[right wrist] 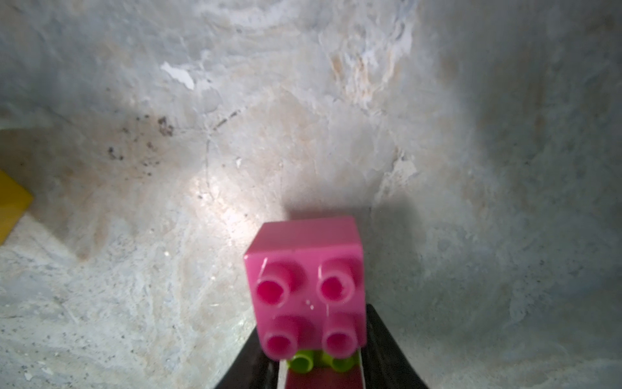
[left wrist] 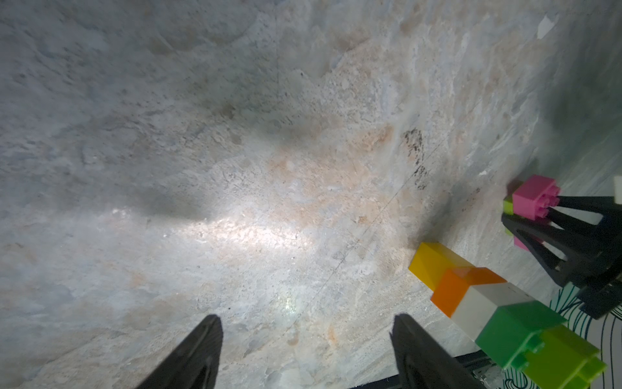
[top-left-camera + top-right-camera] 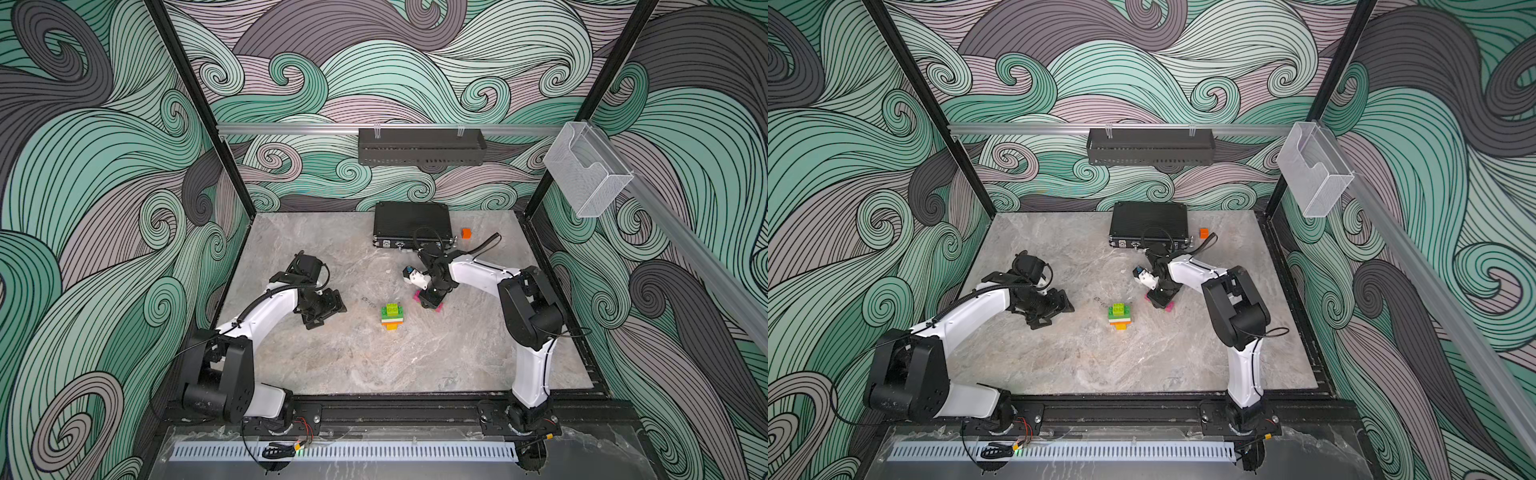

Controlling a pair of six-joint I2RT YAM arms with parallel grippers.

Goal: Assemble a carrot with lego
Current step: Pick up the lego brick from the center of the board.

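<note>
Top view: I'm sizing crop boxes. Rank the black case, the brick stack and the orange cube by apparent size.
1. black case, largest by far.
2. brick stack.
3. orange cube, smallest, though it sits farther from the camera than the stack.

I note: brick stack [image 3: 392, 316] mid-table [image 3: 332, 365]. Left fingers [image 2: 198, 357] to its left; right fingers [image 2: 585, 207] astride other bricks [image 2: 535, 195] just right. Behind: case [image 3: 409, 222], small cube [image 3: 466, 233] right of it.

lime brick [image 1: 304, 363]: mostly covered by the pink brick [image 1: 304, 269] — only its studs show.
yellow brick [image 1: 10, 202]: cut off at the right wrist view's edge.
</note>
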